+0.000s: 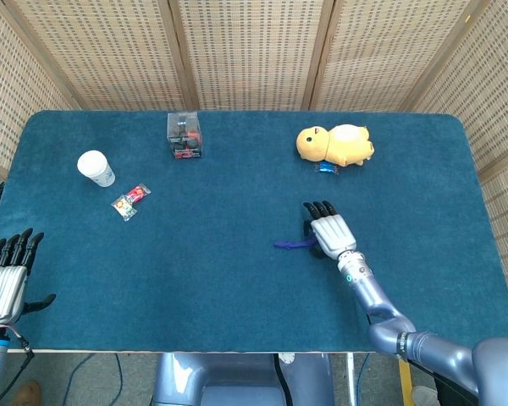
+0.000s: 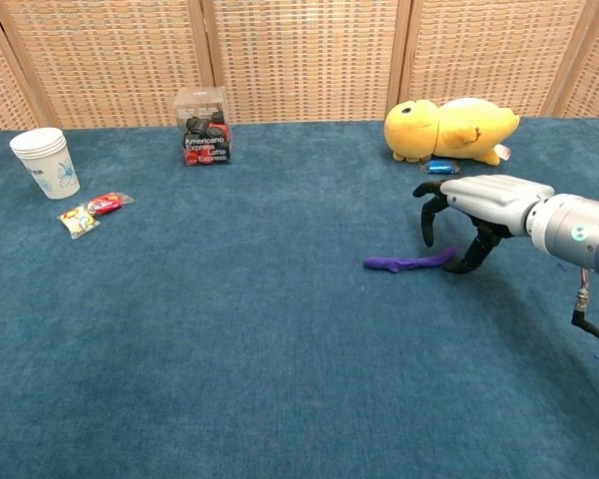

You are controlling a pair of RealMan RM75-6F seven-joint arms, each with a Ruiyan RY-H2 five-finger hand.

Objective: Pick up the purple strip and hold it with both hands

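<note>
The purple strip [image 1: 289, 244] [image 2: 404, 263] lies flat on the blue table cloth, right of the middle. My right hand [image 1: 328, 230] [image 2: 474, 205] arches over the strip's right end, palm down. Its black fingertips [image 2: 427, 232] point down beside the strip and the thumb reaches the cloth at the strip's tip. The fingers stay apart, and the strip is not lifted. My left hand [image 1: 4, 283] hangs at the table's near left edge with straight, spread fingers, holding nothing; the chest view does not show it.
A yellow plush toy [image 1: 334, 144] [image 2: 449, 130] lies at the back right with a small blue object [image 1: 325, 167] in front of it. A clear box [image 1: 184, 135], a white cup [image 1: 95, 167] and a candy packet [image 1: 130, 200] stand far left.
</note>
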